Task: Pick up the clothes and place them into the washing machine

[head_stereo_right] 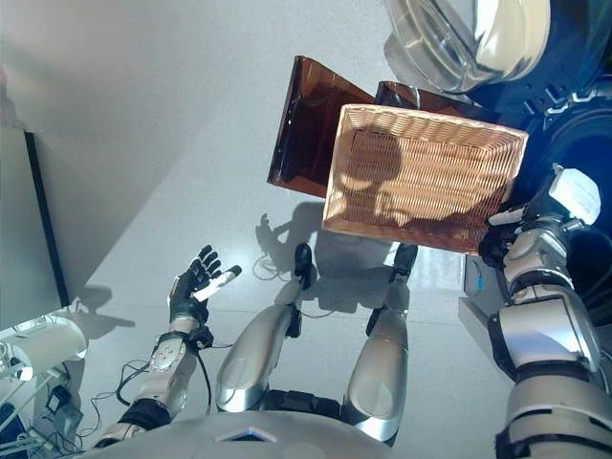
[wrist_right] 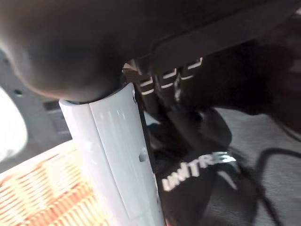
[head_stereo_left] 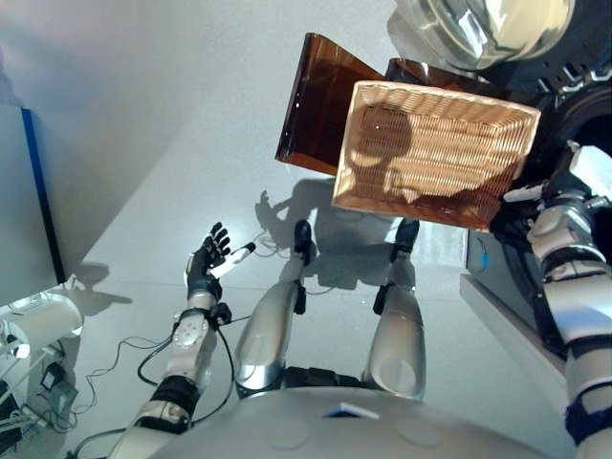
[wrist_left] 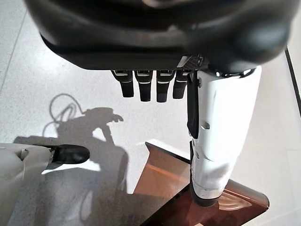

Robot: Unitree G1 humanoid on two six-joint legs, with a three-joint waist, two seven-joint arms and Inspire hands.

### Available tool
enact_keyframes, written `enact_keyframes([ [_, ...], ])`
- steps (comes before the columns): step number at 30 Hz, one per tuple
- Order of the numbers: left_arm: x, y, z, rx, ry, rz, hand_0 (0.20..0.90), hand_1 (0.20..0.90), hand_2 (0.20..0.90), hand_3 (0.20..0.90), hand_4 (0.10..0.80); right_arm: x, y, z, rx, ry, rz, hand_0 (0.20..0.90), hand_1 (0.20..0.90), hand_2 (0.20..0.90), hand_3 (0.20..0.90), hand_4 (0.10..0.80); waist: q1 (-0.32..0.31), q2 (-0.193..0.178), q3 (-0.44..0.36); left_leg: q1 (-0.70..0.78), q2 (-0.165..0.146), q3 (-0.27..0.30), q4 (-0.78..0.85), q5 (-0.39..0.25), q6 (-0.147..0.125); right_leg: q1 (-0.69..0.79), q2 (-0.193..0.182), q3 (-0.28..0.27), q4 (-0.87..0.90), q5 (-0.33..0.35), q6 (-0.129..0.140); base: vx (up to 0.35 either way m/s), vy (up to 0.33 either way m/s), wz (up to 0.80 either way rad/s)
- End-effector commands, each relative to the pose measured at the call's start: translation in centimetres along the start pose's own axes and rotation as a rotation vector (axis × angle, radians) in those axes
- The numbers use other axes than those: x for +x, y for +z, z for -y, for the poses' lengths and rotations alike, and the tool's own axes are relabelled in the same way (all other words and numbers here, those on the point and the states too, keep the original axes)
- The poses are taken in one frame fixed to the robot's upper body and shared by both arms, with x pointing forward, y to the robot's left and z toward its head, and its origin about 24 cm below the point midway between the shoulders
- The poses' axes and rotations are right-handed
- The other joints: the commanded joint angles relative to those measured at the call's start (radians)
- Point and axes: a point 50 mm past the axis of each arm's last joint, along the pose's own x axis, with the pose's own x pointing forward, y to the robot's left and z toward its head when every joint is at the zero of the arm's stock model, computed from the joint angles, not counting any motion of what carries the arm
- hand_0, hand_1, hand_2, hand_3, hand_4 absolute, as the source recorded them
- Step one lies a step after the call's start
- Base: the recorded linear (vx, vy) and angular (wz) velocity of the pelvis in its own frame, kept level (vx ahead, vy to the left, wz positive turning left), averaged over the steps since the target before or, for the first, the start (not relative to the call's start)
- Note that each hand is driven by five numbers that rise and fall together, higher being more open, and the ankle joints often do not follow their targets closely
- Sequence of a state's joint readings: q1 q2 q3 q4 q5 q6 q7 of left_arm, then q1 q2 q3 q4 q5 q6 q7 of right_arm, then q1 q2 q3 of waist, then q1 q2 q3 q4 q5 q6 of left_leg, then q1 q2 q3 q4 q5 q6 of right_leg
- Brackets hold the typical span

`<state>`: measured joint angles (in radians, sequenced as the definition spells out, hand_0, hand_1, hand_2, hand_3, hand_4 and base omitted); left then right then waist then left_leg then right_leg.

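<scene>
A dark garment with white print hangs bunched right at the fingers of my right hand, which curl into it beside the white-covered thumb. That hand is at the dark opening of the washing machine, just past the right edge of a wicker basket. No clothes show inside the basket. The machine's round glass door stands open above the basket. My left hand hovers low at the left over the floor, fingers straight and holding nothing.
A brown translucent panel leans behind the basket's left side and also shows as a brown panel in the left wrist view. A tall flat panel with a blue edge stands at the far left, with white equipment below it.
</scene>
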<state>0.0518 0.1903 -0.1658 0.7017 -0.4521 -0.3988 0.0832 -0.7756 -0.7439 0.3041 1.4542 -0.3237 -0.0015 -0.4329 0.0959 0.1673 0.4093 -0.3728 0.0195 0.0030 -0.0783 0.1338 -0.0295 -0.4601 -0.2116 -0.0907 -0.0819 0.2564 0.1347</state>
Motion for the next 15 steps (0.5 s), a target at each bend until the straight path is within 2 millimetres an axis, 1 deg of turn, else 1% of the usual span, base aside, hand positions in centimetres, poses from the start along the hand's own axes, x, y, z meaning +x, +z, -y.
enact_keyframes([
  [1, -0.7, 0.9, -3.0, 0.034, 0.063, 0.055, 0.900, 0.900, 0.900, 0.900, 0.800, 1.2, -1.3, 3.8, -0.024, -0.113, -0.058, 0.900, 0.900, 0.900, 0.900, 0.800, 0.005, -0.011, -0.060, -0.052, 0.010, -0.040, -0.009, 0.016, -0.076, -0.021, 0.002, 0.004, 0.063, -0.069, 0.004, 0.000, 0.000, 0.00],
  [4, -0.4, 1.2, -3.0, 0.038, 0.062, 0.063, 0.900, 0.900, 0.900, 0.900, 0.800, 1.2, -1.5, 3.8, -0.048, -0.111, -0.069, 0.900, 0.900, 0.900, 0.900, 0.800, 0.007, -0.007, -0.056, -0.061, 0.006, -0.040, -0.009, 0.019, -0.077, -0.030, 0.000, 0.006, 0.063, -0.066, 0.004, -0.023, 0.006, 0.00],
  [10, -0.3, 2.0, -2.8, 0.034, 0.049, 0.097, 0.900, 0.900, 0.900, 0.900, 0.800, 1.3, -1.1, 4.4, -0.104, -0.125, -0.052, 0.900, 0.900, 0.900, 0.900, 0.800, 0.008, 0.008, -0.032, -0.090, 0.002, -0.040, -0.009, 0.029, -0.078, -0.059, 0.001, 0.012, 0.061, -0.055, 0.002, -0.038, 0.003, -0.01],
  [15, -0.3, 2.7, -2.5, 0.020, 0.026, 0.132, 0.900, 0.900, 0.900, 0.900, 0.800, 1.4, -0.8, 4.4, -0.083, -0.114, -0.041, 0.900, 0.900, 0.900, 0.900, 0.800, 0.012, 0.016, -0.008, -0.125, 0.002, -0.040, -0.009, 0.040, -0.079, -0.094, 0.002, 0.017, 0.062, -0.046, 0.001, -0.034, -0.002, 0.00],
])
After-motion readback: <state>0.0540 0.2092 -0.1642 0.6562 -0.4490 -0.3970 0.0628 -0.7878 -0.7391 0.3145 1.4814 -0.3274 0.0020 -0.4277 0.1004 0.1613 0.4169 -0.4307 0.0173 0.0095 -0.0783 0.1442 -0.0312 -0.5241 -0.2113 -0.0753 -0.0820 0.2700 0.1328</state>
